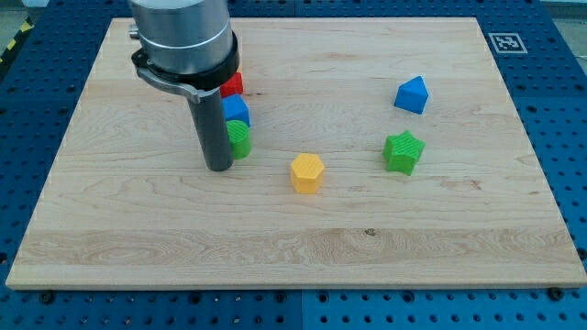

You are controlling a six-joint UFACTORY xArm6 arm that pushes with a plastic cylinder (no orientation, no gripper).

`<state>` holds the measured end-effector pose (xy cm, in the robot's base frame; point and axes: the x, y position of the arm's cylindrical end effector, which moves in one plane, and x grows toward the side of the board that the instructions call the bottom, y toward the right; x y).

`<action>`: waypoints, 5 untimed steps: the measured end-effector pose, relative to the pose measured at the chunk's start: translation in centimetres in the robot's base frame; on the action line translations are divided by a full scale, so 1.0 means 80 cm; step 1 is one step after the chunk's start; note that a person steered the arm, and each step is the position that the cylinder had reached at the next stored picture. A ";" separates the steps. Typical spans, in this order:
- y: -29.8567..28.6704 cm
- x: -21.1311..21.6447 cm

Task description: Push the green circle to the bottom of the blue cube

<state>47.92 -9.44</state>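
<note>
- Currently: my tip (218,168) resting on the wooden board (138,238), left of centre in the frame, touching or just beside the left edge of the green circle (239,137).
- No gripper on this rig, so nothing to open or close; only a plain dark rod ending in the tip.
- Green circle sitting directly below the blue cube (236,110), seemingly touching it; red block (233,85) stacked in line above, partly hidden behind the arm housing.
- Looking close to done, judging by the layout: green already at the bottom side of the blue cube.
- Risk: pushing further rightward, sliding green out from under blue and spoiling the alignment.
- Risk: nudging upward, shoving blue into red and shifting the whole column.
- Risk: contact off-centre on a round block, sending it rolling aside.
- Elsewhere, well apart: yellow block (307,172) at centre, green star (404,151) right of centre, second blue block (412,94) in the upper right.
</note>
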 end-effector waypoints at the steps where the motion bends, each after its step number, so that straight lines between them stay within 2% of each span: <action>1: 0.002 0.000; 2: 0.002 0.020; 4: 0.002 0.023; 5: 0.026 0.026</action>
